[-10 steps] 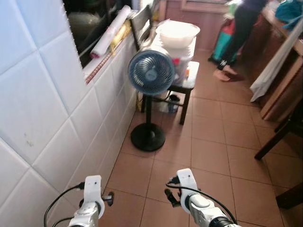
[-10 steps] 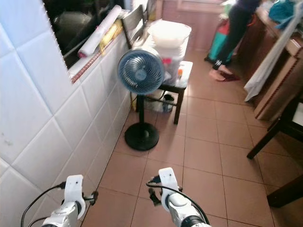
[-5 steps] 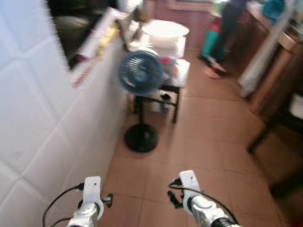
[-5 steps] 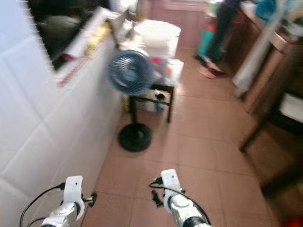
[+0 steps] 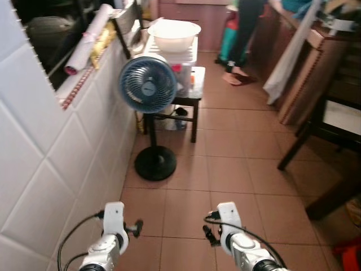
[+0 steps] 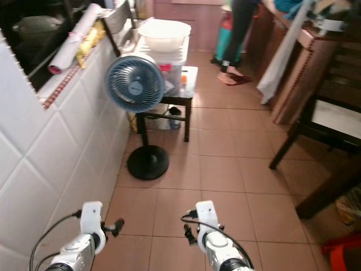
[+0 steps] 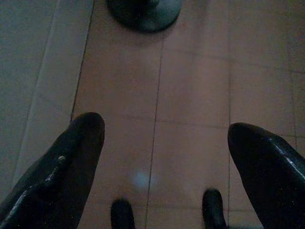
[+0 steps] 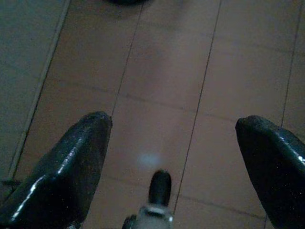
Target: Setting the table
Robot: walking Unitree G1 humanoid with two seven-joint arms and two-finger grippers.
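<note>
Left eye view: task's thing for table setting is prob the white bowl [image 5: 174,35], sitting on top of a stack of white containers [image 5: 179,56] on a dark chair at the far end of the passage, well ahead of the robot. Small bottles stand on the same chair's seat, too small to tell what. Under it, some white items on the floor, unclear.

Just in front of that chair stands a blue pedestal fan [image 5: 148,86], its round black base [image 5: 155,162] on the brown tile floor [image 5: 242,169], close to the white tiled wall [image 5: 51,164] on the robot's left. Atop that wall a ledge w/ a rolled white sheet [image 5: 87,40] lying along it, yellow stuff beside it, dark opening behind.

Far back, a person [image 5: 243,34] in dark trousers stands near a teal object. On the right: wooden cabinet w/ white cloth [image 5: 287,53] draped down it, and a dark chair [image 5: 327,118] nearer the robot.

Both arms are low at the near edge, over bare floor, well apart from the bowl. Left pincer [image 7: 162,148] is spread wide, nothing between the fingers; in left wrist view the fan base is ahead of it. Right pincer [image 8: 176,148] is also spread wide, empty, over floor tiles.
</note>
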